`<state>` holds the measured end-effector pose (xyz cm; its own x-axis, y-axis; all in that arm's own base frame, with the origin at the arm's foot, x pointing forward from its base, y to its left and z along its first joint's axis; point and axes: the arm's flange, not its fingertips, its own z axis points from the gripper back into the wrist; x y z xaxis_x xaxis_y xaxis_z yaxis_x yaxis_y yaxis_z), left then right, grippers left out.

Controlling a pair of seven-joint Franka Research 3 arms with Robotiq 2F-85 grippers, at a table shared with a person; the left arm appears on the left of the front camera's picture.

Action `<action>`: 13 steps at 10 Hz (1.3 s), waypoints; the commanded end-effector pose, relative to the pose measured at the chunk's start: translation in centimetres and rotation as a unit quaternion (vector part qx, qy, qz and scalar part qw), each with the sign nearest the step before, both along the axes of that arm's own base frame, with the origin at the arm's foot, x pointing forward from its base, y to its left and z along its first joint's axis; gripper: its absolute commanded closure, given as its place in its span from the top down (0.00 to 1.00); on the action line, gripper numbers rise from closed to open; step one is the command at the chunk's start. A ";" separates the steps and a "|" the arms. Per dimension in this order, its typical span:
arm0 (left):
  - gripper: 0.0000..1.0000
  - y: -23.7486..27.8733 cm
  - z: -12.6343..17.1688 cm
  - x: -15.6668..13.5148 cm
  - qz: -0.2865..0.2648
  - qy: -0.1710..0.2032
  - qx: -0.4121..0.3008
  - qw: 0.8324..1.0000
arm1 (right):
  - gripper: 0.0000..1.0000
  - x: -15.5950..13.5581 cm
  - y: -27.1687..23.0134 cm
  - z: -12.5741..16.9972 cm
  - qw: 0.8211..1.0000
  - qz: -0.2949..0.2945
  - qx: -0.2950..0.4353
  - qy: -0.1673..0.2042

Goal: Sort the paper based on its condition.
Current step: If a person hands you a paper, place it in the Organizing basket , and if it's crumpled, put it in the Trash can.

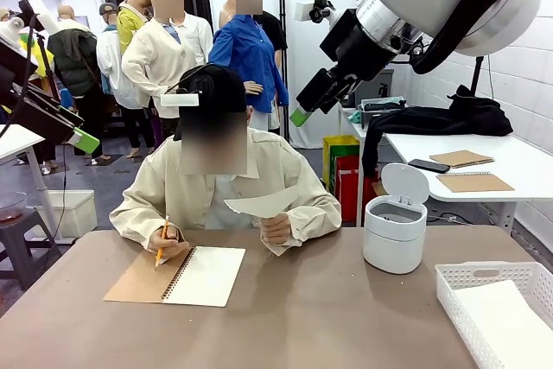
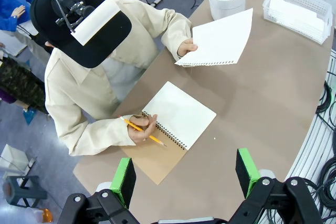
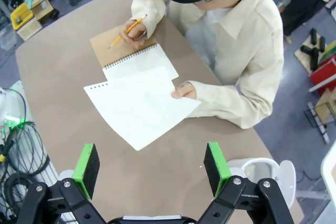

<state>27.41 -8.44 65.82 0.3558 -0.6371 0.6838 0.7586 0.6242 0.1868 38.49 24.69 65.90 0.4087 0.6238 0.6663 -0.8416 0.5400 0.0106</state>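
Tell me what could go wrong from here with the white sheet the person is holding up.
1. The thin white sheet is pinched at one edge by the person's hand; the open right gripper could nip fingers or crease it when taking it.
2. The white lidded bin and white latticed plastic basket stand near each other, so a drop might land in the wrong one.

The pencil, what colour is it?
The pencil is orange-yellow with a dark tip. It shows best in the left wrist view.
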 end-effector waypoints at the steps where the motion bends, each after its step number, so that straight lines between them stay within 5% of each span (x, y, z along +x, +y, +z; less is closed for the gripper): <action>1: 1.00 0.1 0.0 0.0 0.001 0.000 0.000 1.000 | 1.00 -0.1 -0.1 -0.1 1.000 0.002 0.003 0.002; 7: 1.00 0.1 0.0 0.0 0.001 0.000 0.000 1.000 | 1.00 0.0 0.0 0.0 1.000 0.000 0.000 0.000; 8: 1.00 0.1 0.0 0.0 0.001 0.000 0.000 1.000 | 1.00 0.6 0.5 -0.3 0.999 -0.013 0.008 0.035; 11: 1.00 0.1 0.0 0.0 0.001 0.000 0.000 1.000 | 1.00 4.6 0.0 -1.9 0.973 -0.040 0.067 0.217; 13: 1.00 0.1 0.0 0.0 0.001 0.000 0.000 1.000 | 1.00 6.8 -0.6 -3.0 0.950 -0.077 0.098 0.286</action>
